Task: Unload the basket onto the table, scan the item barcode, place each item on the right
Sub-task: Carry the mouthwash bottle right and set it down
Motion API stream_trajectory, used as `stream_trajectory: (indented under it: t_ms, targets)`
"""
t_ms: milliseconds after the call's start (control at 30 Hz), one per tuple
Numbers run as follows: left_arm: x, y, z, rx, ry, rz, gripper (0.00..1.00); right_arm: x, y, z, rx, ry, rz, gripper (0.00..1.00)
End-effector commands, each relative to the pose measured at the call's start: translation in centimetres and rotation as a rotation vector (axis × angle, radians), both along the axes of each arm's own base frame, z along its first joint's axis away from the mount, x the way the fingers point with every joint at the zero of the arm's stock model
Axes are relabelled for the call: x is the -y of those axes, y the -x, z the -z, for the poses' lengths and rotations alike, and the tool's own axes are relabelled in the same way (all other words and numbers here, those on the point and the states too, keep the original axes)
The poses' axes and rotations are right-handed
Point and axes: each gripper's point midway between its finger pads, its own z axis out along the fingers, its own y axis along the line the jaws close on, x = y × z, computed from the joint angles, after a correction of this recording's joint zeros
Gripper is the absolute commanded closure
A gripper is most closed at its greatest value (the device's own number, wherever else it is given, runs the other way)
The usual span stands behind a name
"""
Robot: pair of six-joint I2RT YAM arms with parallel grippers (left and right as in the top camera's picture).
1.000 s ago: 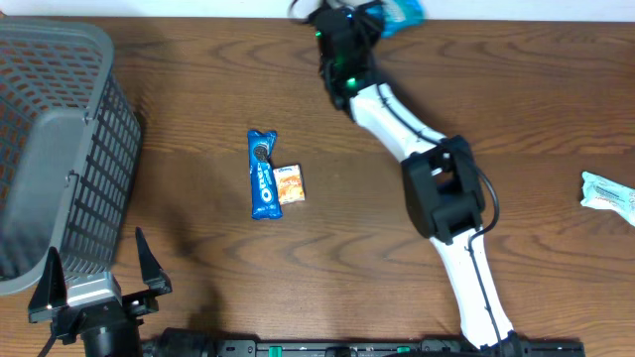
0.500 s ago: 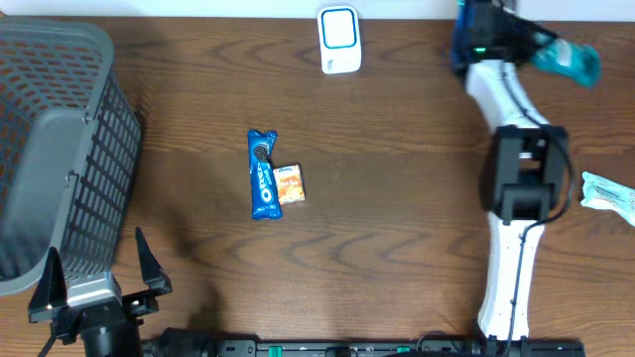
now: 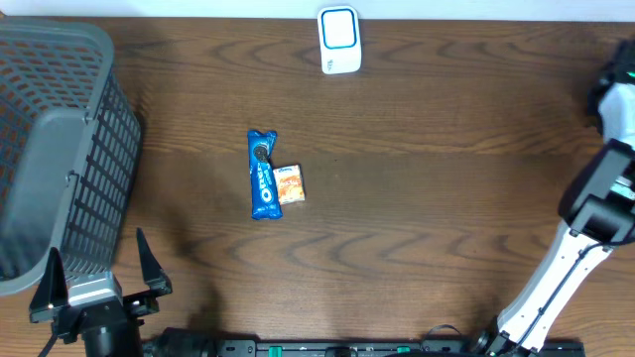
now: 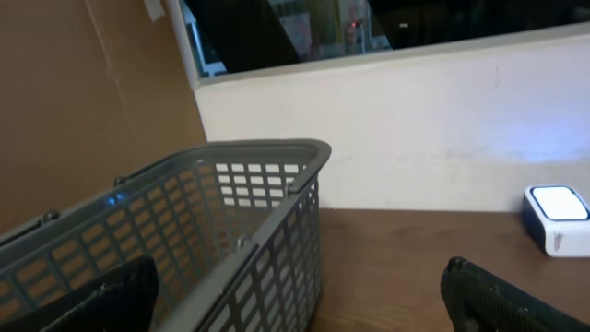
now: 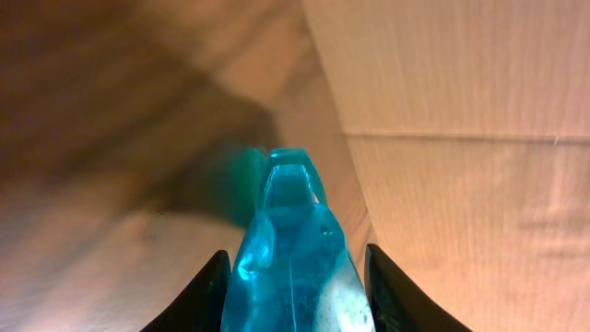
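Note:
The item, a glossy blue packet [image 5: 293,249], sticks out between the black fingers of my right gripper [image 5: 297,272], which is shut on it. In the overhead view the right arm [image 3: 595,208] shows, bent at the table's far right edge; its gripper and the packet lie outside that frame. The white barcode scanner [image 3: 338,40] with its blue-lit face stands at the back middle of the table, and it also shows as the scanner [image 4: 558,217] in the left wrist view. My left gripper [image 3: 96,266] rests open at the front left, holding nothing.
A grey mesh basket [image 3: 60,149] fills the left side, close to the left gripper. A blue Oreo packet [image 3: 263,174] and a small orange packet [image 3: 290,183] lie side by side mid-table. A tan cardboard-like surface [image 5: 461,92] stands to the right of the held packet.
My right arm has swung from over the scanner at the back middle to the far right edge, carrying the blue packet. The scanner is now uncovered. The left arm has not moved.

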Motion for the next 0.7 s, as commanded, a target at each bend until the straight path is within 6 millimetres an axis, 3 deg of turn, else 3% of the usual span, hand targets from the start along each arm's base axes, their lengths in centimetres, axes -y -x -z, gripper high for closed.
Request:
stream_trajectory:
  t_ms: [0,33,100,133,167,333,367,433,467,500,567,633,667]
  targets:
    - [-0.1,0.1,0.4,-0.009,0.008,-0.004,0.02,-0.2,-0.3,-0.4,0.125,-0.057,0.03,0.51]
    - [-0.1,0.1,0.4,-0.008,0.008,-0.004,0.02,-0.5,-0.6,-0.5,0.134,-0.067,0.021,0.3]
    - [-0.1,0.1,0.4,-0.008,0.008,-0.004,0.02,-1.3,-1.4,-1.0,0.154,-0.078,-0.003,0.17]
    - [-0.1,0.1,0.4,-0.008,0.007,-0.005,0.02,-2.0,-2.2,-1.7,0.177,-0.082,-0.022,0.04]
    - [-0.1,0.1,0.3,-0.004,0.008,-0.005,0.02,-2.7,-2.8,-2.4,0.2,-0.074,-0.032,0.01]
    - [-0.1,0.0,-0.9,0.051,0.016,-0.004,0.02,-8.4,-6.8,-8.0,0.328,-0.083,-0.162,0.01]
    - [0.0,-0.3,-1.6,0.097,0.023,-0.004,0.02,-12.7,-8.6,-11.2,0.416,-0.121,-0.238,0.01]
    - [0.1,-1.1,-1.9,0.161,0.073,0.003,0.02,-17.5,-9.9,-14.6,0.482,-0.161,-0.342,0.01]
    - [0.1,-1.7,-1.6,0.181,0.105,0.008,0.02,-20.5,-10.4,-16.7,0.517,-0.174,-0.403,0.01]
    - [0.2,-2.1,-1.3,0.184,0.119,0.01,0.02,-21.4,-10.5,-17.3,0.53,-0.178,-0.419,0.01]
    - [0.3,-3.3,0.4,0.173,0.169,0.016,0.02,-25.2,-10.4,-19.9,0.586,-0.197,-0.471,0.01]
    - [0.5,-4.4,2.1,0.16,0.24,0.022,0.02,-28.3,-10.2,-20.9,0.611,-0.253,-0.519,0.01]
    - [0.6,-5.2,3.6,0.16,0.327,0.03,0.02,-31.3,-10.0,-20.6,0.592,-0.34,-0.586,0.01]
